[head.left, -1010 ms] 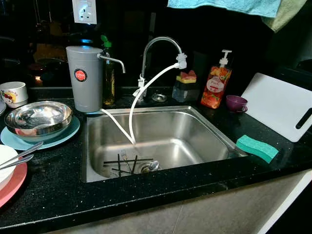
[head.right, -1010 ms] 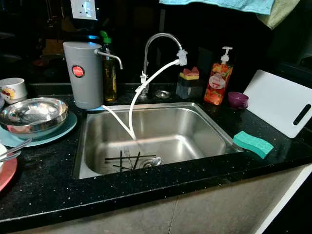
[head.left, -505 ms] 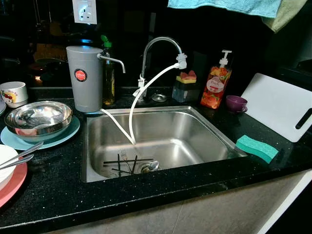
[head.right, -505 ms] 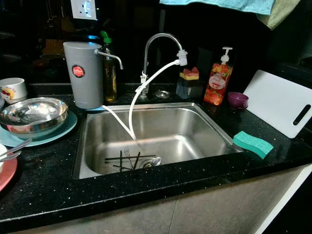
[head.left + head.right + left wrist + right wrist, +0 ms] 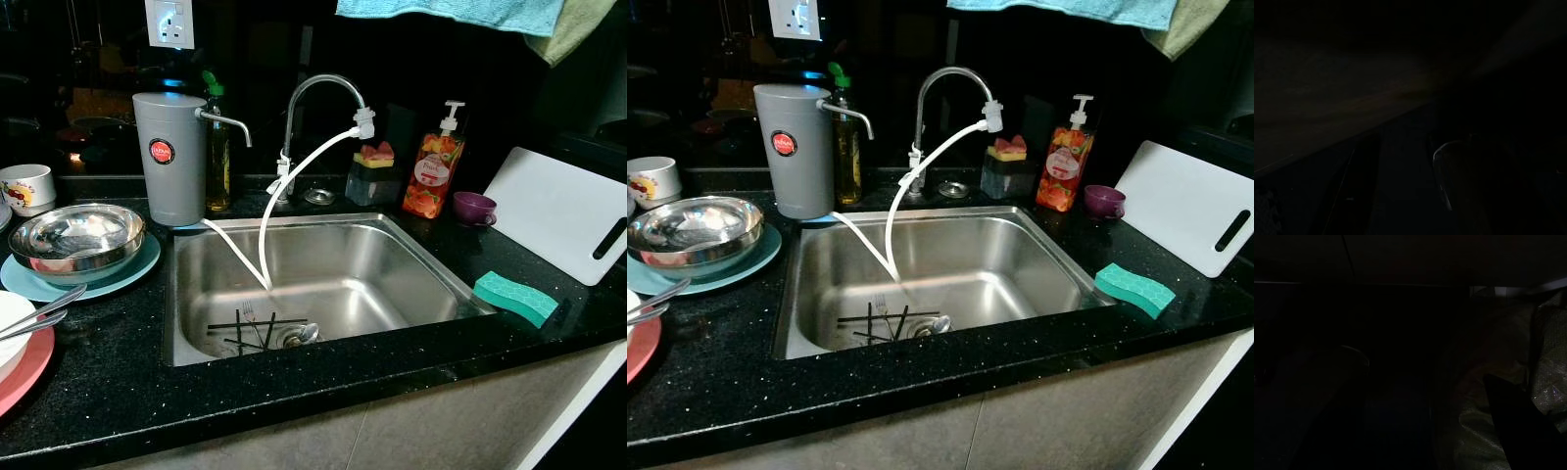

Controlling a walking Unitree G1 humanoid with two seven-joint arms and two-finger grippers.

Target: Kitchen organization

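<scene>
A steel sink (image 5: 431,269) is set in a black speckled counter (image 5: 118,382). A fork (image 5: 249,313) and a spoon (image 5: 306,334) lie by the drain among several dark sticks. On the left, a steel bowl (image 5: 76,238) rests on a teal plate (image 5: 29,284), with a white cup (image 5: 26,186) behind it. At the left edge, utensils (image 5: 39,313) lie across a white plate on a pink plate (image 5: 24,377). Both arms hang idle in the dark. One finger (image 5: 1513,426) of my right gripper and a faint finger outline (image 5: 1447,176) of my left gripper can be made out.
A grey water filter (image 5: 170,157) and a faucet (image 5: 318,93) with a white hose stand behind the sink. A soap bottle (image 5: 432,171), a purple cup (image 5: 474,208), a white cutting board (image 5: 563,211) and a green sponge (image 5: 515,298) sit to the right. Towels hang above.
</scene>
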